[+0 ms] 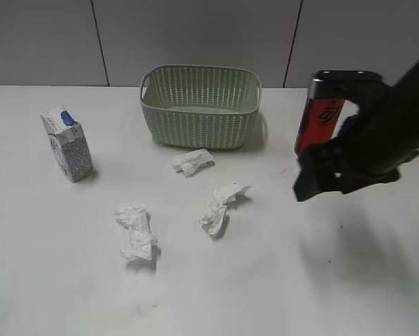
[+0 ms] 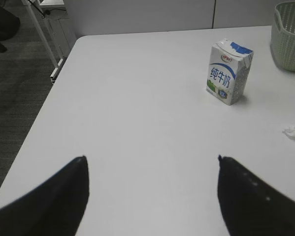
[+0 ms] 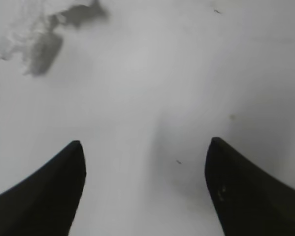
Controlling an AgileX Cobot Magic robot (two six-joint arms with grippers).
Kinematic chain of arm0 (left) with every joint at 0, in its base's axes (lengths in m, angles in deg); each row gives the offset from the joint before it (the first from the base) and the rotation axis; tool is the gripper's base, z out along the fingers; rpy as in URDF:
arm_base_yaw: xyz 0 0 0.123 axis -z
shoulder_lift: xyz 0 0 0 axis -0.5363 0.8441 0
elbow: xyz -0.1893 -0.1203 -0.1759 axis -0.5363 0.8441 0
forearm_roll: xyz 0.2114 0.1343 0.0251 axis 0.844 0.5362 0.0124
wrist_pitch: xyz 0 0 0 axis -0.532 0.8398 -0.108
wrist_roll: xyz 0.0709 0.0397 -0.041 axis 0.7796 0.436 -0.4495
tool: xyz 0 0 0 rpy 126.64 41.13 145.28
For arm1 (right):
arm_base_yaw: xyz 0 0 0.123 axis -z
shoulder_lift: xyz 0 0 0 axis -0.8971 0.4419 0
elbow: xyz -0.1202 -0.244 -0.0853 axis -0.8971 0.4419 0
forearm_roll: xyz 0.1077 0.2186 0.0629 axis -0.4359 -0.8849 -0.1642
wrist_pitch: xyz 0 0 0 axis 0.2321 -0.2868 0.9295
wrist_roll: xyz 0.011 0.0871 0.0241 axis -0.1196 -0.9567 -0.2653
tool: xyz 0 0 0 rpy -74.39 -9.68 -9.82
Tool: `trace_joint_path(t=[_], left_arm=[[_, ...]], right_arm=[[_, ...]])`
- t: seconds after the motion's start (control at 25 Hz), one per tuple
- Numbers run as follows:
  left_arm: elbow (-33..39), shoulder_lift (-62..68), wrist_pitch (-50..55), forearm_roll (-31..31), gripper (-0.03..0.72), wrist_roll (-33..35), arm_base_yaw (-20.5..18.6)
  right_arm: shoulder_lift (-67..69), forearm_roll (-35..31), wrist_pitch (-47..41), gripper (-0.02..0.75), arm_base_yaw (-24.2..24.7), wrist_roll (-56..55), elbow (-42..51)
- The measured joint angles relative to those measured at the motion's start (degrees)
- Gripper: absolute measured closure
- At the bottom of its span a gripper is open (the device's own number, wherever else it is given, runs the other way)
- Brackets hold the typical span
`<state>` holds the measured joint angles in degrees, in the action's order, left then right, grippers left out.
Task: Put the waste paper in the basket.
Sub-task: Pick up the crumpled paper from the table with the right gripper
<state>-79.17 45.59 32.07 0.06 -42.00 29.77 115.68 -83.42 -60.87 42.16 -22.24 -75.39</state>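
Three paper wads [image 1: 138,234]; one basket [image 1: 200,106]

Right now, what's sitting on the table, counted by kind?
Crumpled paper wads: 3
Green basket: 1
Milk carton: 1
Red can: 1
Total: 6

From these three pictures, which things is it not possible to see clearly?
- Red can, exterior view: its lower right part is hidden behind the right arm.
- Basket, left wrist view: cut off by the right edge.
- Paper wad, right wrist view: blurred, its shape is unclear.
- Left gripper: absent from the exterior view.
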Motion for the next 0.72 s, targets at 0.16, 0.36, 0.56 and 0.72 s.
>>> trace_joint_path(t=[0.16, 0.36, 0.56, 0.72], left_arm=[[0.0, 0.0, 0.0, 0.0, 0.095, 0.0, 0.0], [0.0, 0.0, 0.0, 0.0, 0.095, 0.0, 0.0], [0.0, 0.0, 0.0, 0.0, 0.095, 0.0, 0.0], [0.0, 0.0, 0.0, 0.0, 0.099, 0.0, 0.0]], right_arm=[[6.39, 0.57, 7.87, 0.167, -9.6, -10.04, -3.33], [13.07, 1.2, 18.16, 0.167, -14.97, -25.12, -5.49], [18.82, 1.48, 23.67, 0.167, -15.3, -31.77, -7.23], [23.91, 1.56, 24.21, 0.167, -15.3, -32.48, -11.06]])
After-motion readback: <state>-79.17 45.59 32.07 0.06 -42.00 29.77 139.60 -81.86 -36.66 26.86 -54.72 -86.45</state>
